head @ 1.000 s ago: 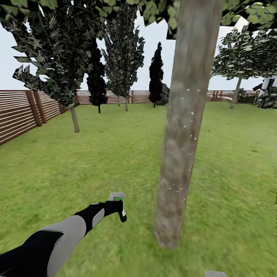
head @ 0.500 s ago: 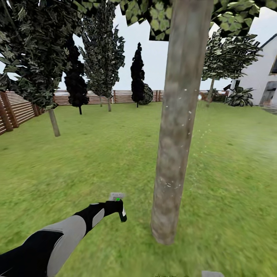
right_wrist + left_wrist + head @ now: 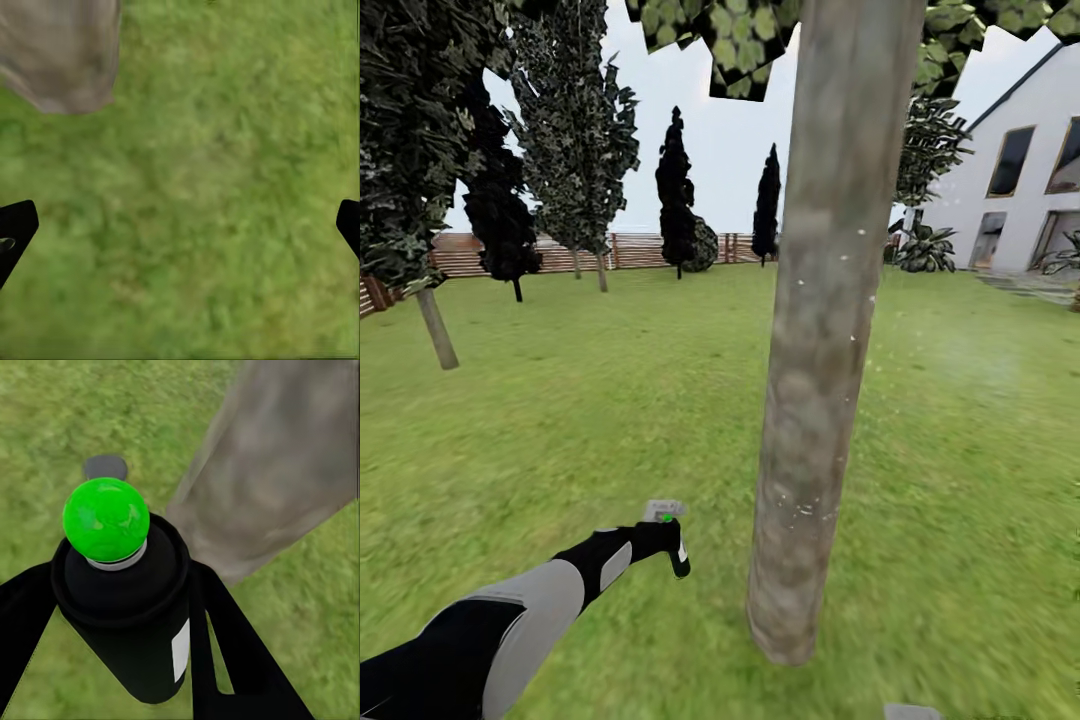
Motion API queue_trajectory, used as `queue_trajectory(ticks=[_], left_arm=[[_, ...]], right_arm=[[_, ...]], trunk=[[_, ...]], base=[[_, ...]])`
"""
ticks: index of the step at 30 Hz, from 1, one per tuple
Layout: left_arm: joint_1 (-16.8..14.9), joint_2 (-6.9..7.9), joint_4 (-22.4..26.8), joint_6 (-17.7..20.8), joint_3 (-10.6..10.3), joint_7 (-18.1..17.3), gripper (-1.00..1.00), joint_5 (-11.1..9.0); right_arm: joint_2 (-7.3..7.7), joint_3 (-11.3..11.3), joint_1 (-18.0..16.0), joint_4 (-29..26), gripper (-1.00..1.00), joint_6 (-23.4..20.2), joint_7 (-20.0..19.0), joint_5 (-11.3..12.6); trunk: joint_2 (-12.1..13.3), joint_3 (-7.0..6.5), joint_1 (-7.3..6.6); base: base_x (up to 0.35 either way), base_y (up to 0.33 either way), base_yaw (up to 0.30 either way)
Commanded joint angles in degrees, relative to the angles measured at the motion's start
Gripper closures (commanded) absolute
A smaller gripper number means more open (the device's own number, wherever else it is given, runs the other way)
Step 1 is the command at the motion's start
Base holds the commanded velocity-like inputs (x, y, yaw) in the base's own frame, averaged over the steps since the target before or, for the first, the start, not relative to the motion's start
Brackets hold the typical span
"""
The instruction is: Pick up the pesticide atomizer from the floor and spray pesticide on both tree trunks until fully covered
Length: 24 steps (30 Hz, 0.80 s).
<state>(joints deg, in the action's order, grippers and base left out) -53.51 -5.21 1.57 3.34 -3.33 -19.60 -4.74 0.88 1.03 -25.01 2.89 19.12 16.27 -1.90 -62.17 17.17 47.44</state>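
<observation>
1. The lawn [image 3: 560,420] spread green beneath the tree trunk [image 3: 820,330].
2. The left gripper [image 3: 124,660] was clamped around the pesticide atomizer [image 3: 127,607], beside the trunk.
3. The right gripper [image 3: 180,225] was spread wide and bare.

Head view: high on the robot, facing forward and slightly down across the lawn [image 3: 610,400]; tree trunk [image 3: 820,350] close ahead, fence [image 3: 620,250] and white house [image 3: 1010,190] far off.
Left wrist view: looks along the fingers down at grass, very near the pesticide atomizer [image 3: 127,607]; shares the trunk's base.
Right wrist view: looks straight down at grass; shares the trunk's foot.
</observation>
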Motion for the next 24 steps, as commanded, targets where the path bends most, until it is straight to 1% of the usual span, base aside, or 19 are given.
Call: queue_trajectory(ticks=[1, 2, 6, 12, 17, 21, 24], left_arm=[[-0.01, 0.02, 0.1, 0.37, -0.27, -0.17, 1.0, -0.54], [-0.01, 0.02, 0.1, 0.36, -0.27, -0.2, 1.0, -0.54], [-0.01, 0.02, 0.1, 0.35, -0.25, -0.33, 1.0, -0.54], [-0.01, 0.02, 0.1, 0.35, -0.23, -0.35, 1.0, -0.54], [-0.01, 0.02, 0.1, 0.35, -0.19, -0.35, 1.0, -0.54], [-0.01, 0.02, 0.1, 0.42, -0.19, -0.4, 1.0, -0.54], [-0.01, 0.04, 0.1, 0.41, -0.18, -0.43, 1.0, -0.54]], right_arm=[[-0.01, 0.11, -0.12, 0.27, -1.0, 0.4, 0.16, -0.21], [-0.01, 0.11, -0.12, 0.28, -1.0, 0.39, 0.16, -0.21], [-0.01, 0.11, -0.12, 0.27, -1.0, 0.39, 0.16, -0.21], [-0.01, 0.11, -0.12, 0.29, -1.0, 0.39, 0.16, -0.21], [-0.01, 0.11, -0.12, 0.27, -1.0, 0.39, 0.16, -0.21], [-0.01, 0.11, -0.12, 0.27, -1.0, 0.39, 0.16, -0.21], [-0.01, 0.11, -0.12, 0.27, -1.0, 0.39, 0.16, -0.21]], trunk=[[-0.06, 0.07, -0.14], [-0.06, 0.07, -0.14], [-0.06, 0.07, -0.14], [-0.06, 0.07, -0.14], [-0.06, 0.07, -0.14], [-0.06, 0.07, -0.14], [-0.06, 0.07, -0.14]], base=[[0.133, 0.211, -0.291], [0.001, 0.172, -0.296], [-0.218, 0.115, -0.299], [-0.036, 0.045, -0.3], [-0.002, 0.272, -0.298], [0.0, 0.322, -0.156], [0.0, 0.333, -0.272]])
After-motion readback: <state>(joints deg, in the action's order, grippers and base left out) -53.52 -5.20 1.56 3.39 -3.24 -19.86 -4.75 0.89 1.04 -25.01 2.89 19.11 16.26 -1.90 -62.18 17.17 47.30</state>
